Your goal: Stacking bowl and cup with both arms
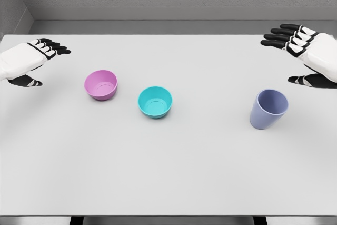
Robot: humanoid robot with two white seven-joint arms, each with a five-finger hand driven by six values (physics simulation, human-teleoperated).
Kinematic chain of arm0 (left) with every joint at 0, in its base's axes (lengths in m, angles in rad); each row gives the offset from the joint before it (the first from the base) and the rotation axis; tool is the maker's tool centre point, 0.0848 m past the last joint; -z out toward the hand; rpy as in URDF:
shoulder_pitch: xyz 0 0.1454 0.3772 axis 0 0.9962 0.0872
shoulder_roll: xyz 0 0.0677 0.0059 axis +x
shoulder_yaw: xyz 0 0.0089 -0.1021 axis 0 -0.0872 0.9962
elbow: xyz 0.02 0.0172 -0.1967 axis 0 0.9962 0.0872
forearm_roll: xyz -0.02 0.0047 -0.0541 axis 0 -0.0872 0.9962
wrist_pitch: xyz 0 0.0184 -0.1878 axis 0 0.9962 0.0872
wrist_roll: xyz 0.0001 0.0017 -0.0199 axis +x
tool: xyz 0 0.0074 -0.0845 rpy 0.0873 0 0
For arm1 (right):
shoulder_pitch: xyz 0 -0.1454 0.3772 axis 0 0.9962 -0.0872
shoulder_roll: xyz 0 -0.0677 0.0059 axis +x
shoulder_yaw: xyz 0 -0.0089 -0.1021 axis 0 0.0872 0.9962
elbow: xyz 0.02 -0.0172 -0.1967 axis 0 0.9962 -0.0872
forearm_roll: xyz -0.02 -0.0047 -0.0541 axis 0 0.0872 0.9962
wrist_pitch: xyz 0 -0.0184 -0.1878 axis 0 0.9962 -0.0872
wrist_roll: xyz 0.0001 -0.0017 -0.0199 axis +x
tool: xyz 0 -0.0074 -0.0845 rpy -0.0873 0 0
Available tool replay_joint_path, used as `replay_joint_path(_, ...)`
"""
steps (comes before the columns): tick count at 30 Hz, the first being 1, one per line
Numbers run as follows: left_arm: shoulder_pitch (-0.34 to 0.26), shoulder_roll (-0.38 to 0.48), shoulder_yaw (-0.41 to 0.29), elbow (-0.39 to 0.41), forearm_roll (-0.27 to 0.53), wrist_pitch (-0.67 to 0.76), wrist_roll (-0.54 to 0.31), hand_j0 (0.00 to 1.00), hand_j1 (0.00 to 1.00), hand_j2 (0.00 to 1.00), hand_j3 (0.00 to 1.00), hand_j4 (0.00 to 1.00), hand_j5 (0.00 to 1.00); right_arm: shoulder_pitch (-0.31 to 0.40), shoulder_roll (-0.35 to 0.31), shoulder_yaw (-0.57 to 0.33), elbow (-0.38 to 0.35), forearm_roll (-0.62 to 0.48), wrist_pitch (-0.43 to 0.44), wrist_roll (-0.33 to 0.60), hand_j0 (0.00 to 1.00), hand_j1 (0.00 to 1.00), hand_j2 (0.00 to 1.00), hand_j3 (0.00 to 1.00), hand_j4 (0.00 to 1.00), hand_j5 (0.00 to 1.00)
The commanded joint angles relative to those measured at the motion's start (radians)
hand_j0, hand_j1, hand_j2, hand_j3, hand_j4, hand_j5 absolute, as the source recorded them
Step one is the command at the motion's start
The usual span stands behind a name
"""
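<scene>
Spanning nearly the whole view, the white table [168,183] carries three vessels, all upright and well apart from both hands. The right hand [308,56] hovers at the far right edge, fingers spread and holding nothing; the left hand [29,61] hovers at the far left edge, likewise spread and empty. The lavender cup [268,109] stands right of centre, nearest the right hand. The teal bowl [155,101] sits near the middle, and the pink bowl [101,85] lies just beside it to the left, not touching.
</scene>
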Motion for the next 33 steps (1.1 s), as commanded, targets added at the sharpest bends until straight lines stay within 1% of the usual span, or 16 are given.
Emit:
replay_joint_path(1, 0.0, 0.002, 0.001, 0.0, 0.005, 0.001, 0.001, 1.0, 1.0, 1.0, 1.0, 1.0, 1.0, 0.0, -0.001, 0.0, 0.0, -0.006, 0.002, 0.001, 1.0, 1.0, 1.0, 1.0, 1.0, 1.0)
replay_joint_path(6, -0.002, -0.006, 0.001, 0.003, 0.002, 0.001, -0.001, 1.0, 1.0, 1.0, 1.0, 1.0, 1.0, -0.009, 0.003, -0.011, 0.0, -0.008, -0.001, 0.001, 1.0, 1.0, 1.0, 1.0, 1.0, 1.0)
replay_joint_path(7, -0.014, -0.007, 0.001, 0.0, -0.019, 0.001, -0.033, 1.0, 1.0, 1.0, 1.0, 1.0, 1.0, -0.011, -0.007, -0.012, 0.0, -0.009, -0.001, 0.001, 1.0, 1.0, 1.0, 1.0, 1.0, 1.0)
replay_joint_path(8, -0.029, -0.009, -0.002, -0.002, -0.027, 0.001, -0.09, 1.0, 1.0, 1.0, 1.0, 1.0, 1.0, -0.011, -0.017, -0.012, 0.0, -0.009, -0.001, 0.001, 1.0, 1.0, 1.0, 1.0, 1.0, 1.0)
replay_joint_path(10, -0.051, -0.032, -0.008, -0.005, -0.03, 0.001, -0.171, 1.0, 1.0, 1.0, 1.0, 1.0, 1.0, -0.012, -0.017, -0.012, 0.0, -0.011, -0.001, 0.001, 1.0, 1.0, 1.0, 1.0, 1.0, 1.0)
replay_joint_path(11, -0.08, -0.044, -0.028, -0.005, -0.028, 0.001, -0.228, 1.0, 1.0, 1.0, 1.0, 1.0, 1.0, -0.012, -0.021, -0.012, 0.0, -0.011, -0.001, -0.002, 1.0, 1.0, 1.0, 1.0, 1.0, 1.0)
replay_joint_path(13, -0.144, -0.072, -0.084, 0.001, -0.028, 0.001, -0.28, 1.0, 1.0, 1.0, 1.0, 1.0, 1.0, -0.02, -0.04, -0.012, 0.0, -0.02, -0.001, -0.005, 1.0, 1.0, 1.0, 1.0, 1.0, 1.0)
replay_joint_path(14, -0.155, -0.082, -0.085, 0.0, -0.031, 0.001, -0.286, 1.0, 1.0, 1.0, 1.0, 1.0, 1.0, -0.02, -0.041, -0.012, 0.0, -0.042, 0.001, -0.005, 1.0, 1.0, 1.0, 1.0, 1.0, 1.0)
replay_joint_path(15, -0.172, -0.092, -0.088, -0.002, -0.033, 0.001, -0.318, 1.0, 1.0, 1.0, 1.0, 1.0, 1.0, -0.02, -0.043, -0.012, 0.0, -0.058, 0.002, -0.005, 1.0, 1.0, 1.0, 1.0, 1.0, 1.0)
replay_joint_path(17, -0.176, -0.11, -0.088, -0.02, -0.061, 0.001, -0.374, 1.0, 1.0, 1.0, 1.0, 1.0, 1.0, -0.02, -0.043, -0.012, 0.0, -0.065, 0.002, -0.005, 1.0, 1.0, 1.0, 1.0, 1.0, 1.0)
replay_joint_path(18, -0.195, -0.133, -0.088, -0.02, -0.084, 0.001, -0.375, 1.0, 1.0, 1.0, 1.0, 1.0, 1.0, -0.021, -0.038, -0.012, 0.0, -0.065, 0.001, -0.006, 1.0, 1.0, 1.0, 1.0, 1.0, 1.0)
replay_joint_path(21, -0.224, -0.183, -0.122, -0.017, -0.093, 0.001, -0.375, 1.0, 1.0, 1.0, 1.0, 1.0, 1.0, -0.021, -0.03, -0.011, 0.0, -0.066, 0.001, -0.011, 1.0, 1.0, 1.0, 1.0, 1.0, 1.0)
replay_joint_path(23, -0.235, -0.208, -0.122, -0.007, -0.091, 0.001, -0.372, 1.0, 1.0, 1.0, 1.0, 1.0, 1.0, -0.025, -0.029, -0.011, 0.0, -0.066, 0.001, -0.011, 1.0, 1.0, 1.0, 1.0, 1.0, 1.0)
replay_joint_path(26, -0.233, -0.239, -0.123, 0.001, -0.094, 0.001, -0.374, 1.0, 1.0, 1.0, 1.0, 1.0, 1.0, -0.026, -0.026, -0.009, 0.0, -0.066, -0.001, -0.008, 1.0, 1.0, 1.0, 1.0, 1.0, 1.0)
replay_joint_path(28, -0.236, -0.239, -0.16, 0.001, -0.093, 0.001, -0.374, 1.0, 1.0, 1.0, 1.0, 1.0, 1.0, -0.026, -0.023, -0.011, 0.0, -0.065, -0.001, -0.009, 1.0, 1.0, 1.0, 1.0, 1.0, 1.0)
replay_joint_path(33, -0.235, -0.23, -0.168, 0.007, -0.094, 0.001, -0.375, 1.0, 1.0, 1.0, 1.0, 1.0, 1.0, -0.025, -0.023, -0.009, 0.0, -0.065, -0.002, -0.011, 1.0, 1.0, 1.0, 1.0, 1.0, 1.0)
